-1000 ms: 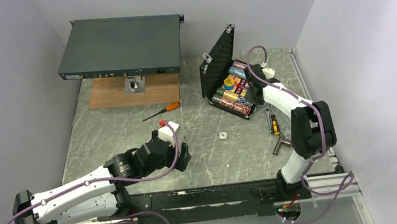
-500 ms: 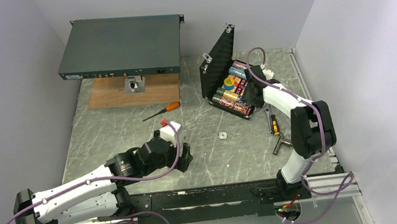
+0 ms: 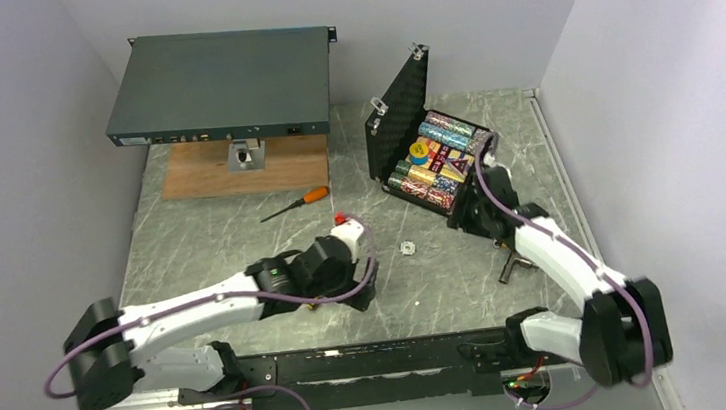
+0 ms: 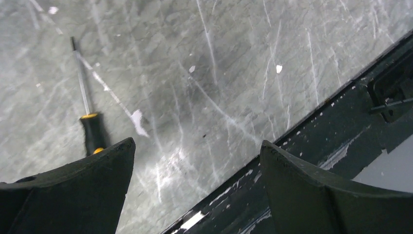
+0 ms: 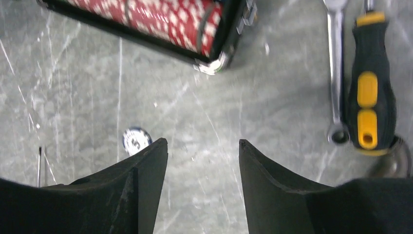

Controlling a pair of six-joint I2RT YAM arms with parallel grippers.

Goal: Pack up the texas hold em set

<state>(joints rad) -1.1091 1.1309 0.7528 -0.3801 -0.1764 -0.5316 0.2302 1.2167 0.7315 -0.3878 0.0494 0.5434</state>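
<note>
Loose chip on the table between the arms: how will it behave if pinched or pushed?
The chip lies flat, a thin disc, so a pinch probably finds little edge to grip. The table looks smooth and hard, so a push would likely slide it. It looks small and probably light; set on edge it might roll.
</note>
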